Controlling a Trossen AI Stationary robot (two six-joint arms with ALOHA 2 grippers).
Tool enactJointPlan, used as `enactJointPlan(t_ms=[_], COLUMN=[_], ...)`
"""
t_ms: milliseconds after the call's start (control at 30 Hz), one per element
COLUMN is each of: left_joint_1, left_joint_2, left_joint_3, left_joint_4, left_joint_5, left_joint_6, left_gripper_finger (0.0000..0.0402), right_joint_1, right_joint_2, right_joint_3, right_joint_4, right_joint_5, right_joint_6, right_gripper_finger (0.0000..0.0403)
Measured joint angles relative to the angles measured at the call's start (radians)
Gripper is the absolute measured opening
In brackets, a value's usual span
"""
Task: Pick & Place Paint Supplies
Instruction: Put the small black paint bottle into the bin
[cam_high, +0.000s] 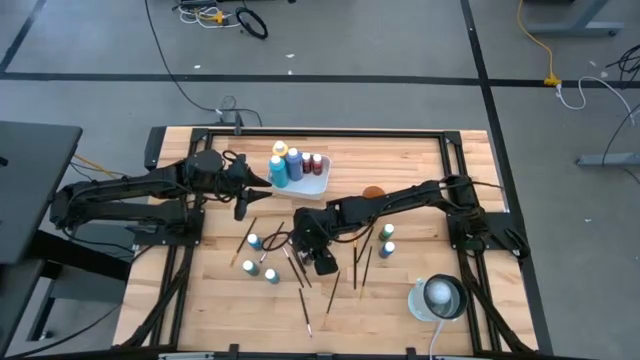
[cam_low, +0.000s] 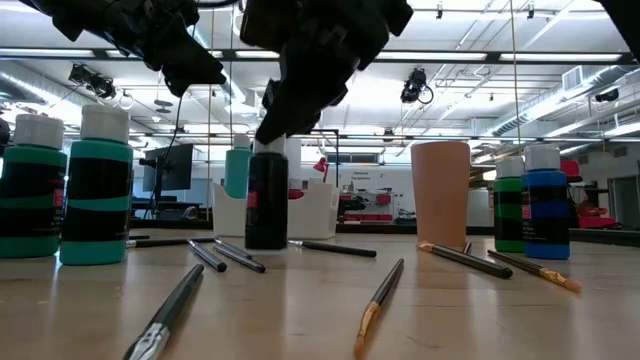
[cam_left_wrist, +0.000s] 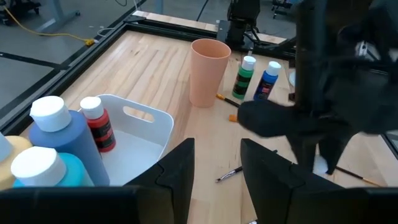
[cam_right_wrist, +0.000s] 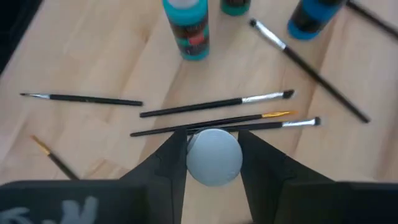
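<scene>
Brushes (cam_low: 380, 300) are strewn mid-table | bottle (cam_right_wrist: 214, 155) is flanked, upright, by right gripper (cam_right_wrist: 212, 149), jaws narrow | left gripper (cam_left_wrist: 217, 168) is held part-open, empty, beside tray (cam_left_wrist: 146, 134)

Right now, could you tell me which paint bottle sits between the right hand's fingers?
The dark bottle with the white cap, standing among the brushes at mid-table; the right hand straddles its cap, while the other loose bottles stand apart, untouched.

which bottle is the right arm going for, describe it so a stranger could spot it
Start at the white tray at the table's far edge and come forward to the middle. There the right hand straddles a dark bottle. Unlike the teal bottles nearby, it is black with a red label.
</scene>
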Motion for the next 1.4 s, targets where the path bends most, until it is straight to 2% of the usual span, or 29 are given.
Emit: enactJointPlan(t_ms=[100,200,367,467,633,800,933,1100,1400], left_joint_1=[0.0,0.0,0.0,0.0,0.0,0.0,0.0,0.0,0.0], left_joint_2=[0.0,0.0,0.0,0.0,0.0,0.0,0.0,0.0,0.0], left_joint_3=[0.0,0.0,0.0,0.0,0.0,0.0,0.0,-0.001,-0.001], left_joint_4=[0.0,0.0,0.0,0.0,0.0,0.001,0.003,0.003,0.004], left_joint_5=[0.0,0.0,0.0,0.0,0.0,0.0,0.0,0.0,0.0], left_joint_6=[0.0,0.0,0.0,0.0,0.0,0.006,0.024,0.024,0.024], left_gripper_finger=[0.0139,0.0139,0.0139,0.0139,0.0139,0.0139,0.0139,0.0139,0.0139], right_joint_1=[-0.003,-0.01,-0.051,-0.111,-0.241,-0.358,-0.424,-0.467,-0.484], right_joint_2=[-0.048,-0.103,-0.183,-0.191,-0.183,-0.178,-0.156,-0.117,-0.076], right_joint_3=[0.0,0.0,0.002,0.002,0.002,0.0,0.002,0.001,0.0], right_joint_4=[0.0,-0.015,-0.029,-0.03,-0.081,-0.094,-0.1,-0.098,-0.097], right_joint_5=[0.009,0.062,0.296,0.358,0.348,0.25,0.237,0.187,0.182], right_joint_6=[-0.026,-0.071,-0.145,-0.18,-0.153,-0.111,-0.069,-0.066,-0.072], right_gripper_finger=[0.0119,0.0123,0.0115,0.0115,0.0117,0.0118,0.0118,0.0119,0.012])
